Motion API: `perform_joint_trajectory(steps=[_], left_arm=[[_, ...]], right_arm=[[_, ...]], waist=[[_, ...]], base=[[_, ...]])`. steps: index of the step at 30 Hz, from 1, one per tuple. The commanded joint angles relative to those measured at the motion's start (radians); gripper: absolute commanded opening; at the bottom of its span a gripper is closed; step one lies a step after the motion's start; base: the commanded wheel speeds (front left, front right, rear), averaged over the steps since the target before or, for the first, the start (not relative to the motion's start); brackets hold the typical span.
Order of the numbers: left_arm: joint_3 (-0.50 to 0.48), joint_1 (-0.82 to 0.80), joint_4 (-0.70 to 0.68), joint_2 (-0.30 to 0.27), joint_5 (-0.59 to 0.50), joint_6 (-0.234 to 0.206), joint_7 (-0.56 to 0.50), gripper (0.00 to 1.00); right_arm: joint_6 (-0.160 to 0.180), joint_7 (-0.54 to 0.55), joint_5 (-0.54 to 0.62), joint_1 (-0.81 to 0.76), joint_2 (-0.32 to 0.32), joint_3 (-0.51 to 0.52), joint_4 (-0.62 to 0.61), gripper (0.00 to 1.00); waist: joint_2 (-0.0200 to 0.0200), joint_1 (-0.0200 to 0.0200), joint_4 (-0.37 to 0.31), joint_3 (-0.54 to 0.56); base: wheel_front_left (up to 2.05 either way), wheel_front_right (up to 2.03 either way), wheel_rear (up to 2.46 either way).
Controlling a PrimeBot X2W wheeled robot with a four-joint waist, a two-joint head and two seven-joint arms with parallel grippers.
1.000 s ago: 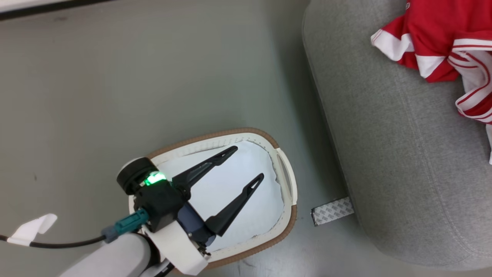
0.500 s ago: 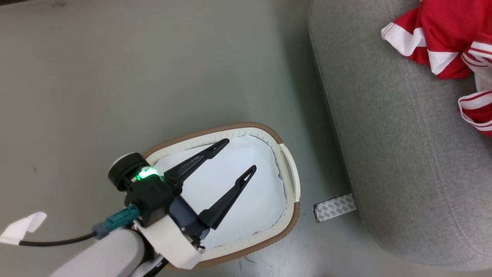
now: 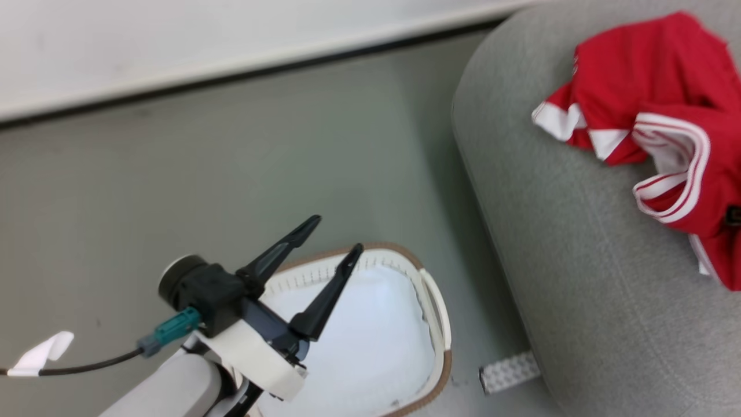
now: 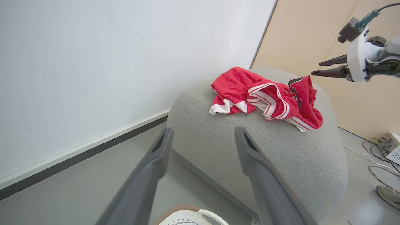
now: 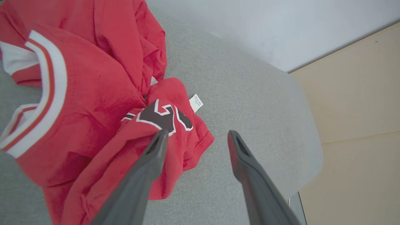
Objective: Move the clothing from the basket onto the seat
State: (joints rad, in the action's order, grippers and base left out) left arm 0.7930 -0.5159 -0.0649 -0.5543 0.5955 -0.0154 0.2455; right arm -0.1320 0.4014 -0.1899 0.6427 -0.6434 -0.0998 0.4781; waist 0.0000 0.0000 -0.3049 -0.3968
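A: What changes at the right gripper (image 5: 197, 134)?
B: Jaws shut a sec ago, now wide; the clothing (image 5: 93, 103) lies free on the seat (image 5: 250, 103)
A: And the left gripper (image 3: 337, 233)?
B: Wide too, over the basket (image 3: 431, 301) (looks empty, task prob. done)

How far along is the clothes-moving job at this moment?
Done: the clothing lies in a red heap on the seat. The basket shows a bare white bottom where visible; the left arm hides part of it. In hand: nothing; the right gripper is open over the heap's edge, the left gripper open over the basket. Left: seemingly nothing, unless a garment lies under the arm.
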Motion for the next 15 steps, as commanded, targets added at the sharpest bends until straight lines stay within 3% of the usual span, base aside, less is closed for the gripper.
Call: perform_joint_trajectory(steps=[1,9,15], left_arm=[[-0.013,0.026,0.015,0.006,0.024,-0.011,0.008,1.0],[-0.096,0.111,0.074,0.041,0.067,-0.054,0.018,1.0],[-0.204,0.186,0.078,0.06,0.09,-0.086,0.018,1.0]], right_arm=[[0.002,0.007,-0.034,-0.02,-0.03,-0.011,-0.015,1.0],[0.002,0.08,-0.192,-0.055,-0.141,-0.116,-0.123,1.0],[0.002,0.019,-0.262,-0.082,-0.13,-0.117,-0.227,1.0]], waist=[[0.0,0.0,0.014,0.099],[0.0,0.0,0.062,0.285],[0.0,0.0,0.116,0.382]], base=[[0.0,0.0,0.0],[0.0,0.0,0.0],[0.0,0.0,0.0]])
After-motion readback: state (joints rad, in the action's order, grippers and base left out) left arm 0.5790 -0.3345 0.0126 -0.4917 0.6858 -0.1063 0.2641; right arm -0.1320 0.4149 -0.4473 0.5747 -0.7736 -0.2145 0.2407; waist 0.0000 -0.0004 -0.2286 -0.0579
